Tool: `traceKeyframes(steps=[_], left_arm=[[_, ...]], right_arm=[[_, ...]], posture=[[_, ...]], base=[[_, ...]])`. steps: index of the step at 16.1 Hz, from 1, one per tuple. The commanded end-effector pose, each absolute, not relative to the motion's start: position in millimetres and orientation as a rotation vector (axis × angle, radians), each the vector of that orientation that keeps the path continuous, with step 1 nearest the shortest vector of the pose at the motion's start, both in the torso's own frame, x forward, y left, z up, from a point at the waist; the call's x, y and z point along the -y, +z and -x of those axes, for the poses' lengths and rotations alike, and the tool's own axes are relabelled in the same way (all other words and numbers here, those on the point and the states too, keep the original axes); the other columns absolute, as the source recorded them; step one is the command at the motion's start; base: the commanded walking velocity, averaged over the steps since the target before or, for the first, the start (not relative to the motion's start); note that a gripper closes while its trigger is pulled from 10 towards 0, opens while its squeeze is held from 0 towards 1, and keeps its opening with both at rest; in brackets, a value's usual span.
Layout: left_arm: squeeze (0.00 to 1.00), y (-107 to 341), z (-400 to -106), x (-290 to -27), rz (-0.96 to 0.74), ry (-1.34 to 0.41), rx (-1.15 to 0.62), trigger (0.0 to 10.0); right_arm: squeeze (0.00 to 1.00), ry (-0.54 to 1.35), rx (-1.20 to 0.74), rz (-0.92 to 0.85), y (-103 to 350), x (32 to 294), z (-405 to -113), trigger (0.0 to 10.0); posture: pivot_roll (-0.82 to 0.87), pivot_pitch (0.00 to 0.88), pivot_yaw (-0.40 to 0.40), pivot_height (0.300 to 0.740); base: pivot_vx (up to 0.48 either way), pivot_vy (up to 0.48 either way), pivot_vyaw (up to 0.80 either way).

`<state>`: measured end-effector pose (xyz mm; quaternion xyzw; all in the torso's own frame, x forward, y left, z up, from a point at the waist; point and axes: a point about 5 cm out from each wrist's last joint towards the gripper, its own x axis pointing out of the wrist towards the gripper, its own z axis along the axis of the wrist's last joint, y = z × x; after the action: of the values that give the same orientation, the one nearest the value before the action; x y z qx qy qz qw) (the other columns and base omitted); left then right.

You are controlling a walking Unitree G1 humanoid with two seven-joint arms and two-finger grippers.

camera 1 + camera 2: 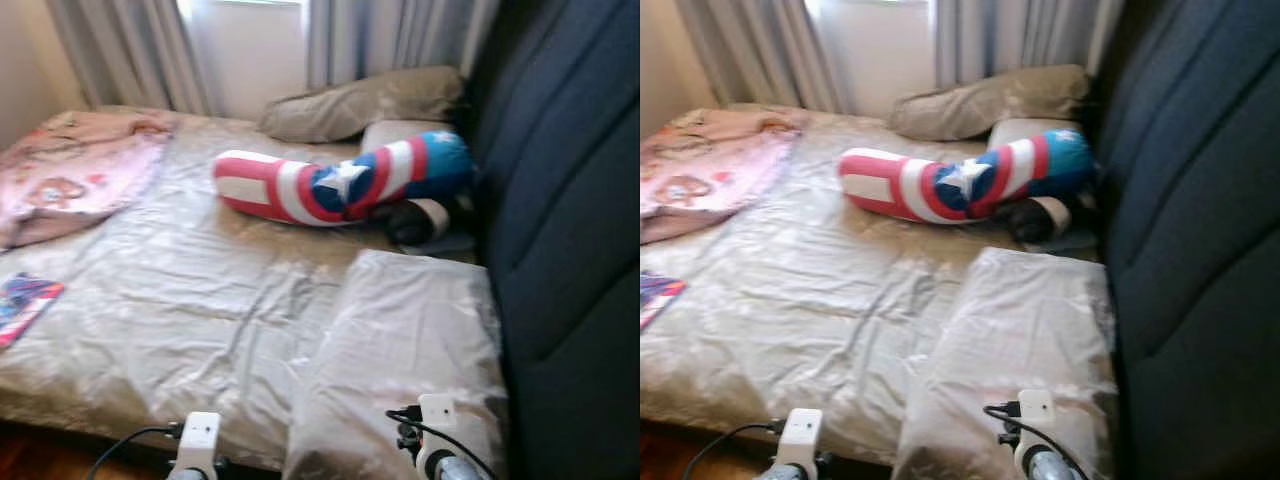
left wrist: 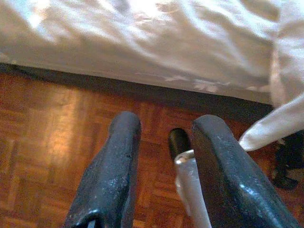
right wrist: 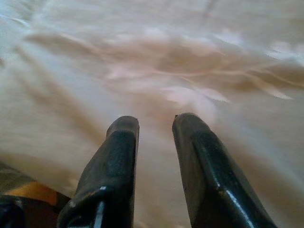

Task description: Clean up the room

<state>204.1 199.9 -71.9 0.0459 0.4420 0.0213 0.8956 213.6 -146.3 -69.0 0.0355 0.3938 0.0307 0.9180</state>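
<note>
A wide bed (image 1: 180, 300) with a crumpled beige sheet lies before me. On it rests a long red, white and blue star-patterned cushion (image 1: 340, 185), with a dark rolled item (image 1: 420, 220) beside it. A beige pillow (image 1: 400, 340) lies at the near right, and another pillow (image 1: 360, 105) sits by the curtains. A pink blanket (image 1: 75, 170) is bunched at the far left. My left gripper (image 2: 166, 126) is open over the wood floor (image 2: 47, 137) just short of the bed's edge. My right gripper (image 3: 154, 123) is open, low over beige fabric (image 3: 156, 71).
A dark padded headboard (image 1: 570, 200) rises along the right side. A colourful flat book (image 1: 25, 300) lies at the bed's left edge. Grey curtains (image 1: 140, 50) hang at the back. A white fabric corner (image 2: 270, 128) hangs off the bed near my left gripper.
</note>
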Motion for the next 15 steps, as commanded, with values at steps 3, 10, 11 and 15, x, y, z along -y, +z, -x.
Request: traceKeyframes(steps=[3, 10, 11, 15], left_arm=[[0.0, -72.4, -205.3, -191.1, -0.062, 0.021, -0.903, 10.0], [0.0, -69.7, -209.5, -194.2, -0.043, 0.036, -0.895, 10.0], [0.0, -69.4, -210.3, -193.2, -0.039, 0.037, -0.892, 10.0], [0.0, -68.8, -211.3, -193.0, -0.039, 0.038, -0.888, 10.0]], right_arm=[[0.0, -0.014, -0.793, -0.084, -66.1, 163.0, -217.6, 10.0], [0.0, -0.069, -0.78, -0.113, -62.8, 169.5, -222.7, 10.0], [0.0, -0.064, -0.778, -0.117, -62.5, 168.2, -223.3, 10.0], [0.0, -0.041, -0.762, -0.115, -60.8, 164.4, -225.8, 10.0]], posture=[[-0.02, 0.0, -0.019, 0.74], [-0.01, 0.0, -0.021, 0.74], [-0.01, 0.0, -0.021, 0.74], [-0.01, 0.0, -0.018, 0.74]], base=[[0.0, 0.0, 0.0], [0.0, 0.0, -0.42], [0.0, 0.0, -0.79], [0.0, 0.0, -0.54]])
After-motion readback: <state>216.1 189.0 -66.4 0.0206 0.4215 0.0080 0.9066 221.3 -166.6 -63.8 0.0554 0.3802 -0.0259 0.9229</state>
